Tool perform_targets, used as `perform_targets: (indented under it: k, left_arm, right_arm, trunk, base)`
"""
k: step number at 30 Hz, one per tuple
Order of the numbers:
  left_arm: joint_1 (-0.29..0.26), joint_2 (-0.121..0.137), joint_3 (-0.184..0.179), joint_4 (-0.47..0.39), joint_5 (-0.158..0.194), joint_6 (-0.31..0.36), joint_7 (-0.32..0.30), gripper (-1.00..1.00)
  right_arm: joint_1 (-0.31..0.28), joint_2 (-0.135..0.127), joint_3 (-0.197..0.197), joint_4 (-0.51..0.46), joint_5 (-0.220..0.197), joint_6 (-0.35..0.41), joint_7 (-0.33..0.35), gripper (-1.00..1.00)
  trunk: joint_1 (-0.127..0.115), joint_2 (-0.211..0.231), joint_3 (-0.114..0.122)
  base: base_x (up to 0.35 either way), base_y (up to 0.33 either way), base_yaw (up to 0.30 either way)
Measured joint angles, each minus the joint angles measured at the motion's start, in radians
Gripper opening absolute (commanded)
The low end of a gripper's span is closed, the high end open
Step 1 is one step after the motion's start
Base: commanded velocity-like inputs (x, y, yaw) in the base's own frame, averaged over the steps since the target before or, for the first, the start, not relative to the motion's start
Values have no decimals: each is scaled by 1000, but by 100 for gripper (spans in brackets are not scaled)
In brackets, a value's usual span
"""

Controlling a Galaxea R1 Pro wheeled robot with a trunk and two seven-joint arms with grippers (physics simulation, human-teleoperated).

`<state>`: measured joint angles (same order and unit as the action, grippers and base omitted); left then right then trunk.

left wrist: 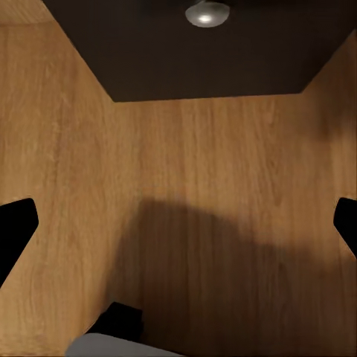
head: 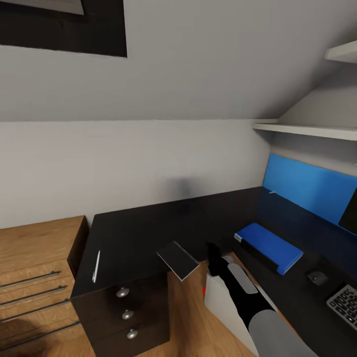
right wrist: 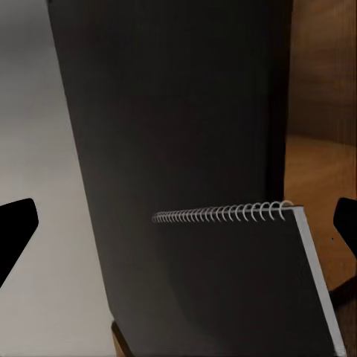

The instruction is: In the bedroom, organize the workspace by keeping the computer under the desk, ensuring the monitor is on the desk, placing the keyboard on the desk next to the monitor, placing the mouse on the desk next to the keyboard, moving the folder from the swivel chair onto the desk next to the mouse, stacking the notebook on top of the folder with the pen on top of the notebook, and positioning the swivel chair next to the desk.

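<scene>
Glossy black, the L-shaped tabletop runs along the pale wall, with a drawer unit of round silver knobs under its near end and a light-wood chest just beside it. The right arm reaches up from below toward the inner corner of the tabletop, and the light grey computer stands on the wood floor right behind it, a red dot at one corner. The blue folder lies flat on the right wing. The keyboard sits at the picture's right edge, the mouse between it and the folder. The dark notebook, its spiral binding plain in the right wrist view, overhangs the tabletop's near edge, tilted, just beside the right claw; whether that claw pinches it I cannot tell. The pen lies near the tabletop's left edge. The left claw is spread over bare floor.
</scene>
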<state>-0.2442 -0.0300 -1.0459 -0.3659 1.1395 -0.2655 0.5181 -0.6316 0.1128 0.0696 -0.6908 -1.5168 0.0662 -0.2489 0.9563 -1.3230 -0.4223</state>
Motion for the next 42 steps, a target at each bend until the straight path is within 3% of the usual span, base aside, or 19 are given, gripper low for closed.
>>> perform_targets:
  k: [9, 19, 35, 38, 42]
  left_arm:
    - [0, -3, 2, 0, 0, 0, 0, 100]
    - [0, -3, 5, 0, 0, -1, -1, 100]
    - [0, 5, 15, -6, 0, -2, -5, 100]
    - [0, 13, 30, -24, 0, -2, -9, 100]
    - [0, 69, 81, -125, 1, 2, -13, 100]
  right_arm:
    - [0, 0, 2, 1, 0, 0, 1, 100]
    - [0, 4, 11, 22, 5, -2, 2, 100]
    - [0, 4, 102, 37, 11, -5, 59, 100]
    - [0, 4, 114, 37, 11, -7, 62, 100]
    - [0, 5, 125, 37, 11, -8, 65, 100]
  trunk:
    - [34, -63, -28]
    - [72, -133, -60]
    - [134, -245, -110]
    - [145, -266, -119]
    - [161, -294, -132]
  base:
    - [-290, -72, 0]
    - [-66, -13, 0]
    - [-3, -1, 0]
    - [0, 0, 0]
    - [0, 0, 0]
